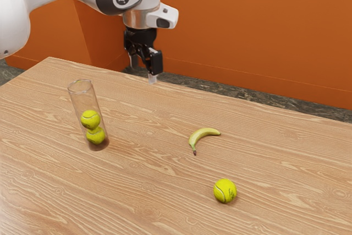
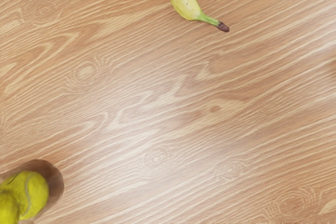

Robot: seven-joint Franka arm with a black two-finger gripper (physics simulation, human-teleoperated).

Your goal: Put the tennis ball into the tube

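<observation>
And here's the black two-finger pincer point(image 1: 143, 73), raised above the brown wood-grain table point(image 1: 137, 202), fingers pointing down and standing wide apart, nothing between them. Down below it, off to the exterior view's left, there's the tall, clear, cylindrical tube point(image 1: 84, 100), upright, long axis vertical, rim facing up, with two yellow-green tennis balls point(image 1: 90, 119) stacked inside toward its base. Now the loose one: a round, fuzzy, yellow-green tennis ball point(image 1: 225, 190), resting on the table well apart from the pincer, lower and to the exterior view's right; it's a sphere, so no long axis, its pale seam curving across. Between pincer and loose ball in that view lies a curved yellow banana point(image 1: 202, 133), stem toward the camera.
</observation>
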